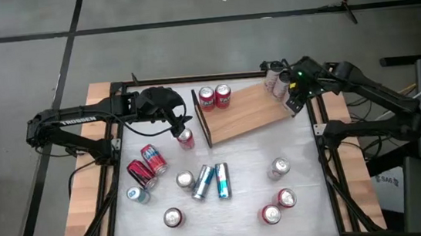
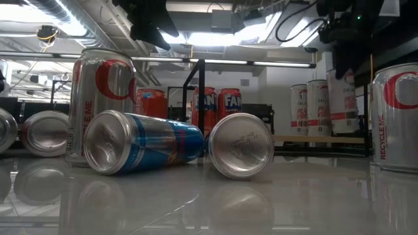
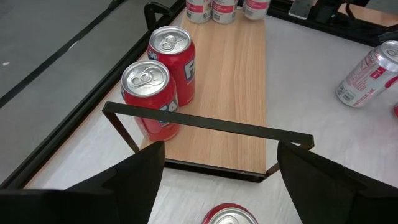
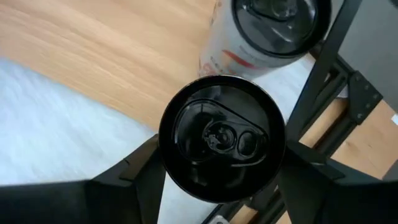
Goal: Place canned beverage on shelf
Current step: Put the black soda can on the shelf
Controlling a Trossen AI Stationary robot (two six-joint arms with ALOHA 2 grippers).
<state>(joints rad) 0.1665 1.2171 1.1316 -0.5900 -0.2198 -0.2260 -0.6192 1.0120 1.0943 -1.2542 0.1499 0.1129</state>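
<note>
Now the right gripper [image 4: 219, 168] clasps a pale can with a black top [image 4: 222, 146], the light-brown wooden shelf [image 4: 106, 59] just ahead; it should go down straight. Farther off, the left gripper [image 3: 221, 180] is open and empty.

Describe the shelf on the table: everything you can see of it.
The shelf is a flat, light-brown wood-grain board lying angled at the table's far side. A thin dark rail stands upright along its short end nearest the left gripper. Two red cans stand upright on it behind that rail; pale red-and-white cans stand at its opposite end, where the right gripper holds a can.
</note>
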